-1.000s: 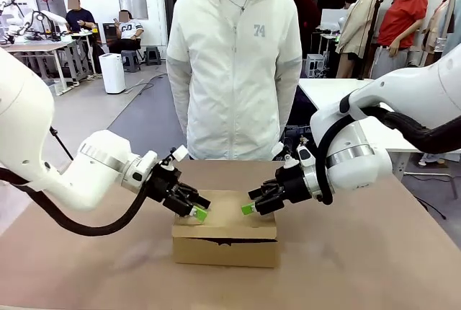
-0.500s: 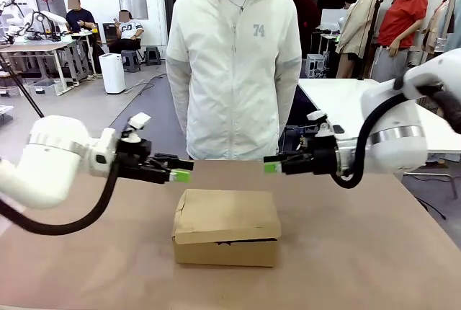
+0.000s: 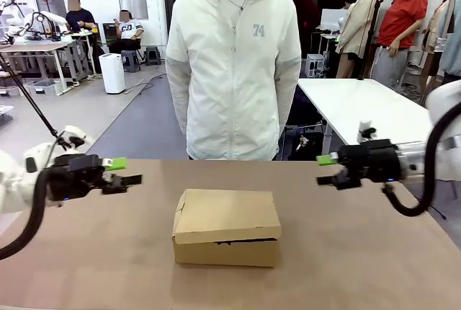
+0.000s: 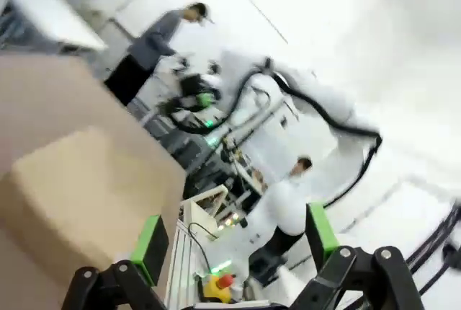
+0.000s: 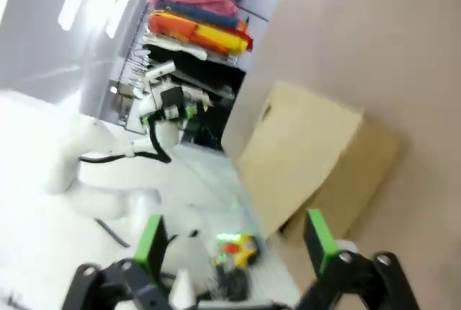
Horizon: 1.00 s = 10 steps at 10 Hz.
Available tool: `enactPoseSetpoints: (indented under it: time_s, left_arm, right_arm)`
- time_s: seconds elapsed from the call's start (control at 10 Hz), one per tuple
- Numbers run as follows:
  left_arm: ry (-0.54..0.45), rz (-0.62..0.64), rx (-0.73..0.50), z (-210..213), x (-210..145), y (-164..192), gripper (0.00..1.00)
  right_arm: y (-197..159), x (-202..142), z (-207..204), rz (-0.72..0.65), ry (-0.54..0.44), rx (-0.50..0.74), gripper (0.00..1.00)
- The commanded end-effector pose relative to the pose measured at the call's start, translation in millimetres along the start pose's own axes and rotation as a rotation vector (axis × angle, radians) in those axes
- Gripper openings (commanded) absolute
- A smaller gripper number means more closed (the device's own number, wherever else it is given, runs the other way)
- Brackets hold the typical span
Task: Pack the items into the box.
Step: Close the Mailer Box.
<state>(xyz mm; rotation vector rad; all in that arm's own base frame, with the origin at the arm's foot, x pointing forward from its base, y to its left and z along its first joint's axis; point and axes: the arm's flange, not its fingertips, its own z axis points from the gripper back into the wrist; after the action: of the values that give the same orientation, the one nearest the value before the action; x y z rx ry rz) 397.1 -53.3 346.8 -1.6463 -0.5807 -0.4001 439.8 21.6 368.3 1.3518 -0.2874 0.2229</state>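
The brown cardboard box (image 3: 226,227) sits in the middle of the table with its flap lid down. The items are out of view. My left gripper (image 3: 128,171) hovers open and empty at the left, well clear of the box. My right gripper (image 3: 324,169) hovers open and empty at the right, level with it. In the left wrist view the box (image 4: 79,202) lies beyond my open left gripper (image 4: 236,241). In the right wrist view the box (image 5: 310,166) lies ahead of my open right gripper (image 5: 234,241).
A person in a white jacket (image 3: 234,65) stands at the table's far edge, directly behind the box, with hands out of sight. Bare brown tabletop (image 3: 360,252) surrounds the box on all sides.
Both grippers have lifted off the top of the box and drawn apart, the left one leftward and the right one rightward. The box has stayed put with its lid down.
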Motion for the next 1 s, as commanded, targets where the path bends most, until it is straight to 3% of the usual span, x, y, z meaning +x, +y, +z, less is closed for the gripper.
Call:
enactPoseSetpoints:
  time_s: [0.0,0.1,0.2,0.3,0.9]
  left_arm:
    - [-0.037,0.386,0.232,39.6,-3.4,-11.4,1.00]
    - [0.012,0.485,0.384,57.1,-19.1,-11.6,1.00]
    - [-0.003,0.495,0.435,68.8,-28.3,-11.1,1.00]
    - [-0.059,0.247,0.239,59.7,-12.0,7.4,1.00]
    - [-0.059,0.247,0.239,59.7,-12.0,7.4,1.00]
  right_arm:
    - [18.4,-5.9,45.7,-0.311,0.009,0.009,1.00]
    - [10.4,-16.8,68.5,-0.385,-0.049,0.011,1.00]
    - [-1.9,-22.1,85.8,-0.390,-0.110,0.014,1.00]
    - [0.3,-13.5,55.1,-0.293,-0.009,-0.011,1.00]
    - [0.3,-13.5,55.1,-0.293,-0.009,-0.011,1.00]
